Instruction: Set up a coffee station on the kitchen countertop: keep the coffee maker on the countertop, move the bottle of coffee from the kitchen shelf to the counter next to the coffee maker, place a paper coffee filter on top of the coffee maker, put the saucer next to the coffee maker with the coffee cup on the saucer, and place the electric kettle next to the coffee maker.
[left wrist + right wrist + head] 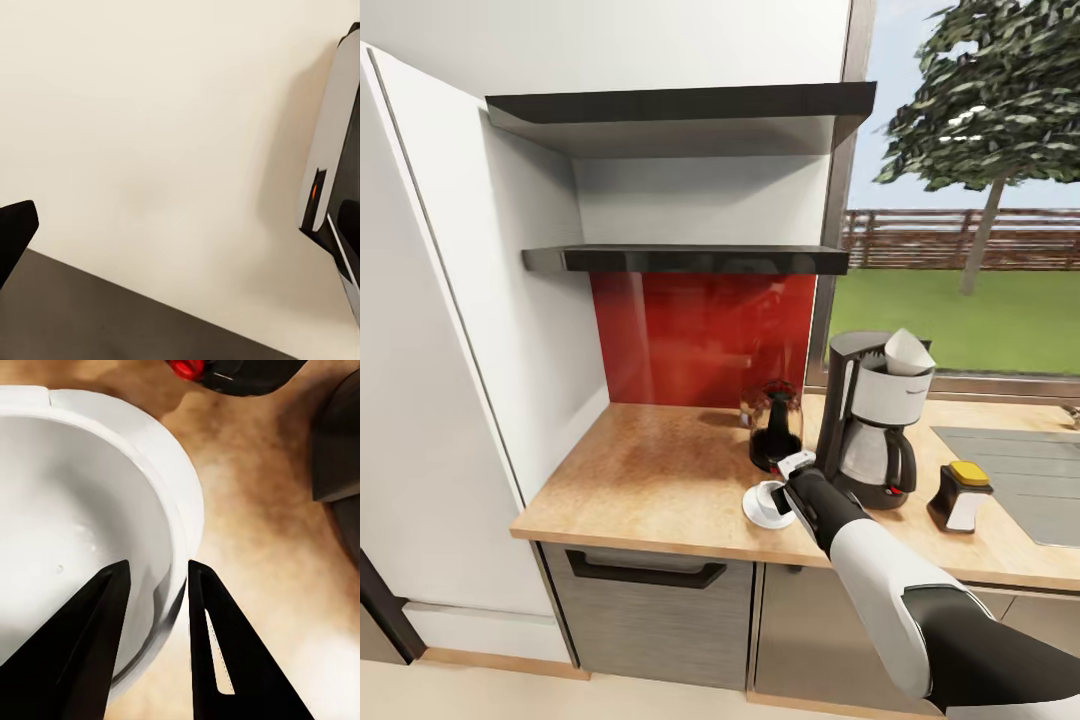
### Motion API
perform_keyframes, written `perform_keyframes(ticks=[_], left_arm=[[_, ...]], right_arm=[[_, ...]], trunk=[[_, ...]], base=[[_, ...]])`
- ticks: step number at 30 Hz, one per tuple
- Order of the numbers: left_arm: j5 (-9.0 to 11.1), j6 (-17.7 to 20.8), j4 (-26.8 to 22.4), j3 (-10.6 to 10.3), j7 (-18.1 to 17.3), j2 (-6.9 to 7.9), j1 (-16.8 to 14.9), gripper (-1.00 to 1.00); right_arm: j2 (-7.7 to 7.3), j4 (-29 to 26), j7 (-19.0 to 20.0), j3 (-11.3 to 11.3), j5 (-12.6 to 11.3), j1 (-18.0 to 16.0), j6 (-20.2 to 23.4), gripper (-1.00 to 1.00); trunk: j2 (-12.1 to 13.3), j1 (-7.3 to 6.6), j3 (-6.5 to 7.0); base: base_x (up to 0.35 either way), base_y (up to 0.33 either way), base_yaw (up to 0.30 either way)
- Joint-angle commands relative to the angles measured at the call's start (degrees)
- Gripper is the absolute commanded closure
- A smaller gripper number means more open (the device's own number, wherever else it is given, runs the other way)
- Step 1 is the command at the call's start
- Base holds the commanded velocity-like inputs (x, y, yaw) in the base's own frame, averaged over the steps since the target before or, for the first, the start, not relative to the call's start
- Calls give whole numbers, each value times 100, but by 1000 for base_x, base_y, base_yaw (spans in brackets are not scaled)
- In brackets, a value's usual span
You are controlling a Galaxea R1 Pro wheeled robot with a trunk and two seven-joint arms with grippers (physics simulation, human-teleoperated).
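On the desk the coffee maker stands with the paper coffee filter on top. The electric kettle stands just to its left, the bottle of coffee to its right, near the sink. In front of the kettle the coffee cup sits on the saucer.

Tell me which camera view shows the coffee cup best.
The head view: it shows the whole coffee cup sitting on the saucer beside the coffee maker. The right wrist view shows just part of its white rim and inside, with the right gripper straddling the wall. The left wrist view faces a plain surface.
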Motion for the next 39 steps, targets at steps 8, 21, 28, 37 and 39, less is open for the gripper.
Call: perform_keyframes(ticks=[8, 21, 28, 37, 39], left_arm=[[36, -14, -9, 7, 0, -1, 5, -100], [34, -15, -9, 7, 0, -1, 5, -100], [36, -7, -9, 7, -1, 7, 5, -100], [36, -6, -9, 7, 0, -1, 5, -100], [36, -6, -9, 7, 0, -1, 5, -100]], right_arm=[[4, 2, -1, -14, 8, 0, 22, 100], [4, 53, 6, -12, 3, 0, 16, 100], [4, 117, 5, -12, -4, 0, -12, 100], [4, 123, 6, -13, -4, 0, -22, 100], [4, 124, 5, -13, -4, 0, -22, 100]], trunk=[[-3, 3, -1], [-3, 3, -1], [-3, 3, -1], [-3, 3, -1], [-3, 3, -1]], base=[[90, 0, 0], [4, 0, 0], [46, 0, 0], [65, 0, 0], [6, 0, 0]])
